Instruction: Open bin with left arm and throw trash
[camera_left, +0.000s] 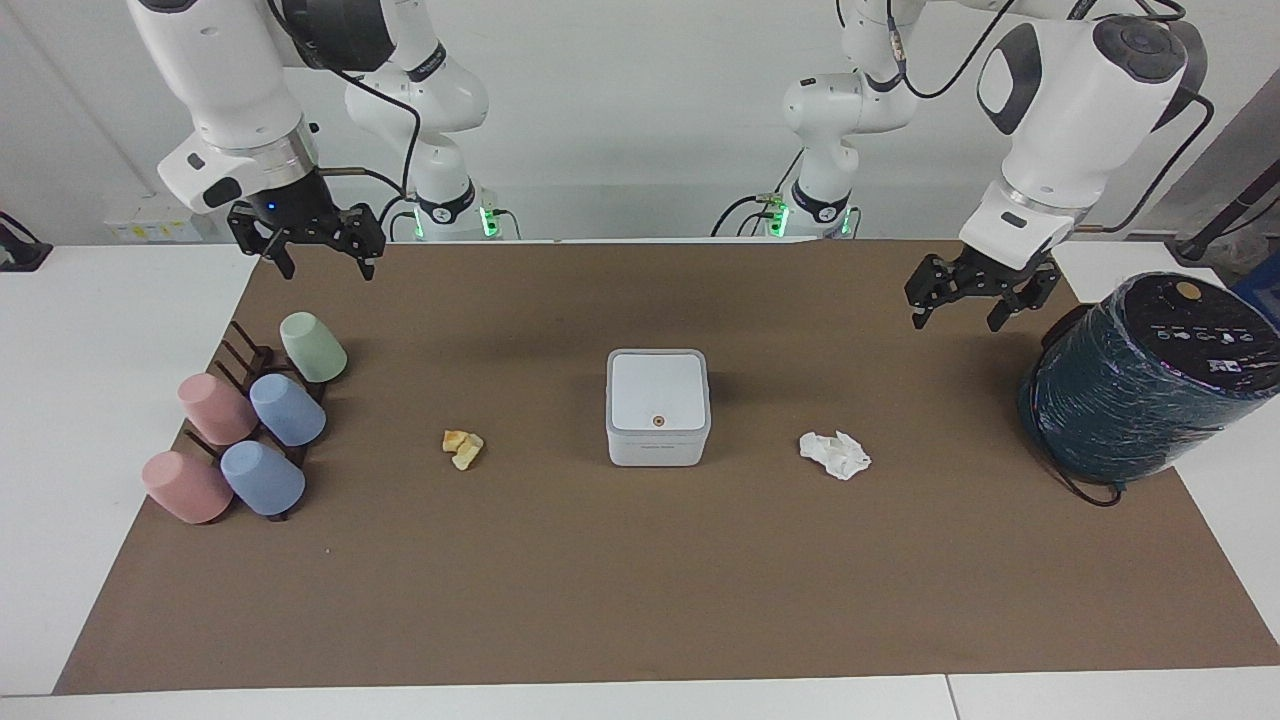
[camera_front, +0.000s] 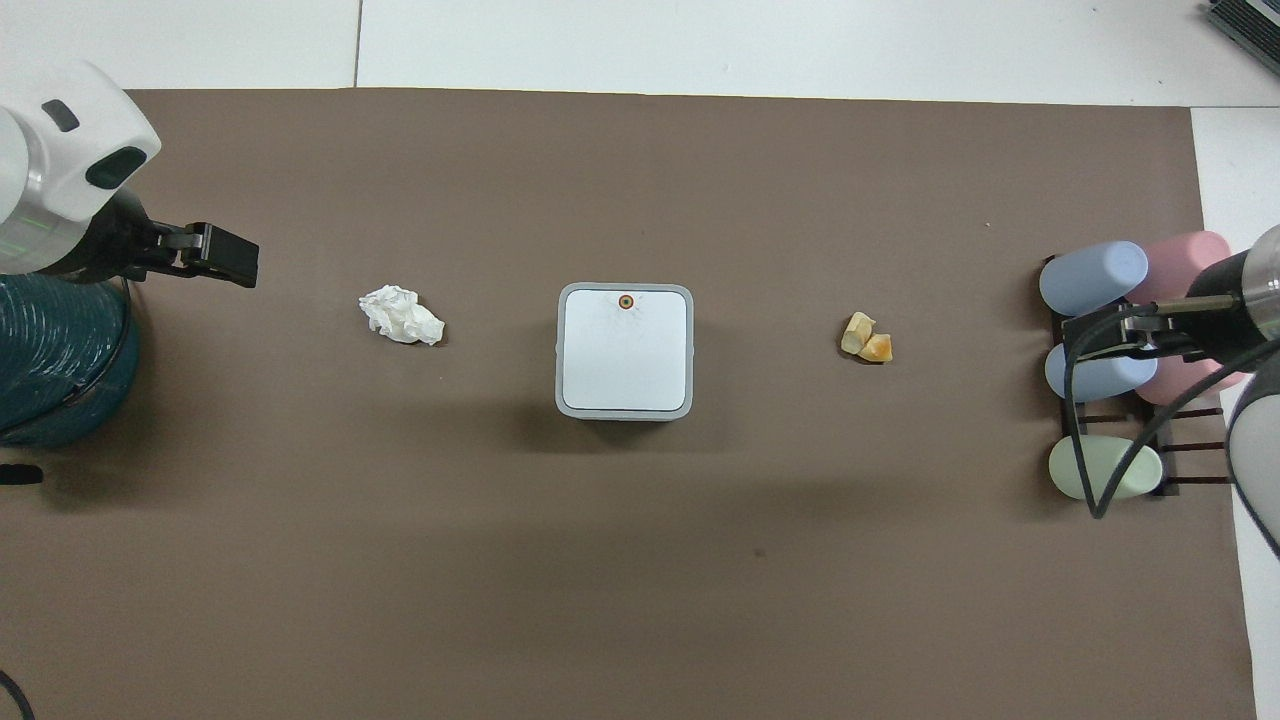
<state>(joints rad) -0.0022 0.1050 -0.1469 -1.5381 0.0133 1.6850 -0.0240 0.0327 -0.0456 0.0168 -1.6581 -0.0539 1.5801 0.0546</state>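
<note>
The bin is a small white square box with a grey rim in the middle of the brown mat, and it also shows in the overhead view. Its lid is shut, orange dot on top. A crumpled white tissue lies beside it toward the left arm's end. Yellowish scraps lie beside it toward the right arm's end. My left gripper hangs open and empty in the air beside the teal cylinder. My right gripper hangs open and empty over the cup rack.
A big dark teal wrapped cylinder stands at the left arm's end of the mat. A dark rack with several pastel cups stands at the right arm's end. The brown mat covers the white table.
</note>
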